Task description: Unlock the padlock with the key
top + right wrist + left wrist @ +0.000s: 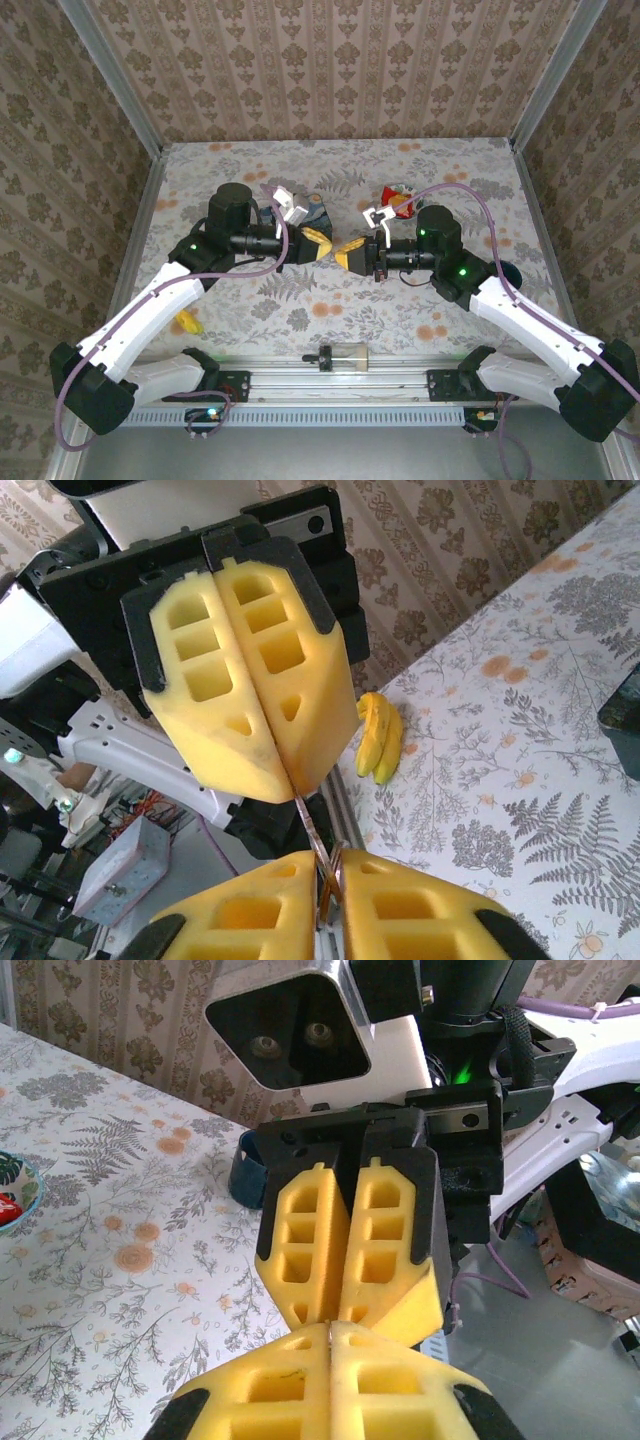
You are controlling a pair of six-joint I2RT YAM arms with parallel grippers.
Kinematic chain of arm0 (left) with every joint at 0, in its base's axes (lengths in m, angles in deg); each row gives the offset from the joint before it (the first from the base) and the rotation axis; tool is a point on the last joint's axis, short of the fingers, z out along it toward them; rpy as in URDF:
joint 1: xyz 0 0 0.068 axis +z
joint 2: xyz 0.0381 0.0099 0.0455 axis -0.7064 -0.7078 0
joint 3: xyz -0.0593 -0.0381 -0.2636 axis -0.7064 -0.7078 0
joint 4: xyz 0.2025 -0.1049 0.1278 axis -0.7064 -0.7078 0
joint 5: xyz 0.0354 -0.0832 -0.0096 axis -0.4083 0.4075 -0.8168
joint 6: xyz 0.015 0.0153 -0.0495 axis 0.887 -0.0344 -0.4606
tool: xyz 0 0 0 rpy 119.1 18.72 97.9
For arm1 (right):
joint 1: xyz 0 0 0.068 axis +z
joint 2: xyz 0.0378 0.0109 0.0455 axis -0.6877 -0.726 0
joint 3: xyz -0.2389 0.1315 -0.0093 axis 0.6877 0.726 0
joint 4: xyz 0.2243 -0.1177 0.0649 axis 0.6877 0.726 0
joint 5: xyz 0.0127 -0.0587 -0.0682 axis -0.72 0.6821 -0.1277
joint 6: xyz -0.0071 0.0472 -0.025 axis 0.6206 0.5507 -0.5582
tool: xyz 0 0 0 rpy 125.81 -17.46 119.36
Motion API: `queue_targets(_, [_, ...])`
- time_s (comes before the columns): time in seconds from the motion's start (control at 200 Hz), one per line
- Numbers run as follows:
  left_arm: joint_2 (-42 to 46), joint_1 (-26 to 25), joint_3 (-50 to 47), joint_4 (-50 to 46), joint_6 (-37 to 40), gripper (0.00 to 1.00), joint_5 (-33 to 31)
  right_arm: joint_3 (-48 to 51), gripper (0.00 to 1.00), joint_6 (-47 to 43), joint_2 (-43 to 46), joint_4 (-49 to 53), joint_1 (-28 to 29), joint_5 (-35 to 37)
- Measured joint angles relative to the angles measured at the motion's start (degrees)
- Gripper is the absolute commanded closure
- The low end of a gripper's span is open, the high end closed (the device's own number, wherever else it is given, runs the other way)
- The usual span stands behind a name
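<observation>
My two grippers meet tip to tip above the middle of the table. The left gripper (pixel 325 245) is shut, and a thin metal key (pixel 312 825) sticks out from between its yellow pads (pixel 250 710). The key's brownish ring end sits between the pads of my right gripper (pixel 332 865), which are closed in against it. In the left wrist view the left gripper (pixel 331 1332) touches the right gripper (pixel 335 1312). The padlock is hidden.
A yellow banana (pixel 187 322) lies near the left arm by the front edge. A blue box (pixel 318 212) and a bowl with something red (pixel 398 198) sit behind the grippers. A dark cup (pixel 245 1168) stands by the right arm. A clear box (pixel 342 355) rests on the front rail.
</observation>
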Motion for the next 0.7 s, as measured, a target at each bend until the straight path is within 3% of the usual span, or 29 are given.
queue_targets(0.15, [0.0,0.0,-0.1,0.0,-0.3,0.99,-0.5,0.0,1.00,-0.7,0.0,0.2,0.0,0.2])
queue_targets(0.305, [0.5,0.3,-1.5,2.2,-2.4,0.50,-2.9,0.0,1.00,-1.0,0.4,1.5,0.0,2.4])
queue_targets(0.36, [1.0,0.9,-2.5,3.5,-4.2,0.39,-4.4,0.0,1.00,-1.1,0.6,2.2,0.0,3.7])
queue_targets(0.495, [3.3,2.3,-5.2,6.3,-7.2,0.32,-10.9,0.0,1.00,-1.1,0.9,5.9,0.0,7.6])
queue_targets(0.7, [7.4,1.7,-8.0,6.3,-8.9,0.28,-29.0,0.1,1.00,-0.7,-1.2,14.7,-1.0,13.5])
